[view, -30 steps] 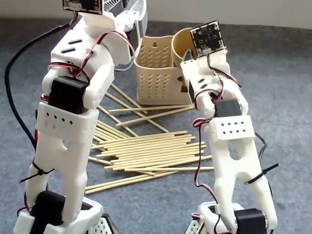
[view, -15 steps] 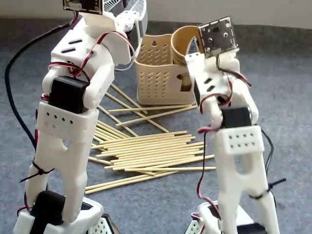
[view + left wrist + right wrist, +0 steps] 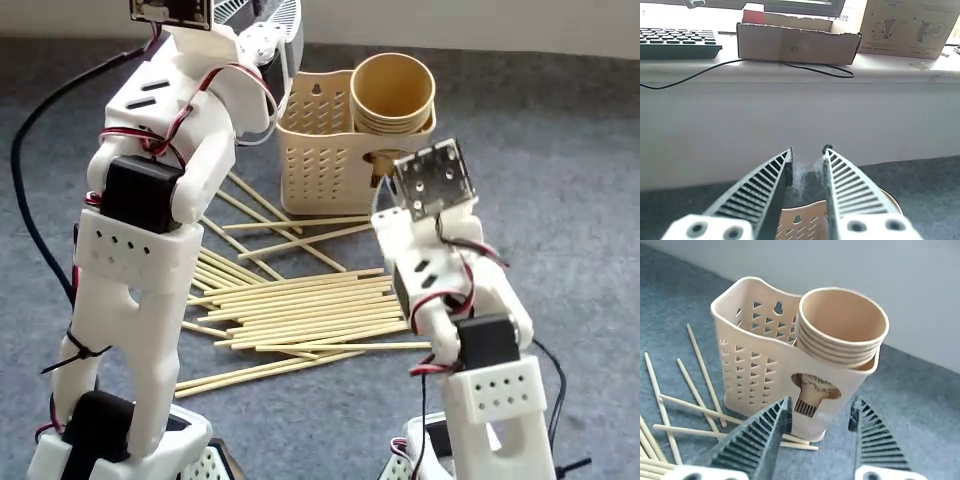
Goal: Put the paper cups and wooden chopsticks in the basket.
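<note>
A beige slotted basket (image 3: 320, 150) stands upright on the grey carpet, with a stack of paper cups (image 3: 392, 95) nested in its right end. Many wooden chopsticks (image 3: 300, 310) lie scattered in front of the basket and to its left. My right gripper (image 3: 821, 405) is open and empty, a short way in front of the basket (image 3: 755, 355) and below the cups (image 3: 842, 322). Loose chopsticks (image 3: 695, 400) lie beside it. My left gripper (image 3: 807, 152) is open and empty, held high over the basket's rim (image 3: 800, 220) and facing the wall.
A white wall rises just behind the basket. Above it, a ledge carries a cardboard box (image 3: 797, 42), a keyboard (image 3: 677, 36) and a black cable. The left arm's white links (image 3: 150, 230) stand over the left part of the chopstick pile.
The right arm has drawn back from the basket toward the near side, leaving the cup stack uncovered in the basket. The left arm has kept still.
</note>
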### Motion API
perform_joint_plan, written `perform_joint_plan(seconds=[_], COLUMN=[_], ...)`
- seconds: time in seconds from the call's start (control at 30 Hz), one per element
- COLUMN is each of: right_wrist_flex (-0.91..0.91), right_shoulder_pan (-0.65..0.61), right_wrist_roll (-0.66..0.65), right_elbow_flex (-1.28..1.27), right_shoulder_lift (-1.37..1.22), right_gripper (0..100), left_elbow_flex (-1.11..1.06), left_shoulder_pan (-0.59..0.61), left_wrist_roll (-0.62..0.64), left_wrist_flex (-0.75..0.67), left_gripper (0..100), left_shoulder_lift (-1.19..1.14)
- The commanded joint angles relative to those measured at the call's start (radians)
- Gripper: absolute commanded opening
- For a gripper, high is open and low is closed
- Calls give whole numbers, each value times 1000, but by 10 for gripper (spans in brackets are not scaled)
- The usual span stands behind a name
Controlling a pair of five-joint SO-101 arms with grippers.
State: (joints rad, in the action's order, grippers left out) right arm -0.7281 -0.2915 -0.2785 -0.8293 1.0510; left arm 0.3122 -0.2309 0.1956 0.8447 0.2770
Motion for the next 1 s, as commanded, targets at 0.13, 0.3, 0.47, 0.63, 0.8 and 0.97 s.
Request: perform_joint_plan(seconds=[0.13,0.3,0.47,0.63,0.8,0.97], right_wrist_flex=[1,1,2,2,35,73], right_shoulder_pan=[-8,-8,-8,-2,-2,-1], right_wrist_roll=[160,210,270,328,341,339], right_elbow_flex=[-196,-317,-418,-503,-591,-662], right_shoulder_lift=[206,275,367,493,625,716], right_gripper=[198,198,198,198,198,198], left_elbow_flex=[13,18,10,13,10,8], left_shoulder_pan=[-19,-19,-19,-19,-33,-70], left_wrist_roll=[5,5,5,2,-60,-199], left_wrist_flex=[3,3,3,60,160,397], left_gripper=[111,111,111,111,111,112], left_shoulder_lift=[44,45,93,185,246,291])
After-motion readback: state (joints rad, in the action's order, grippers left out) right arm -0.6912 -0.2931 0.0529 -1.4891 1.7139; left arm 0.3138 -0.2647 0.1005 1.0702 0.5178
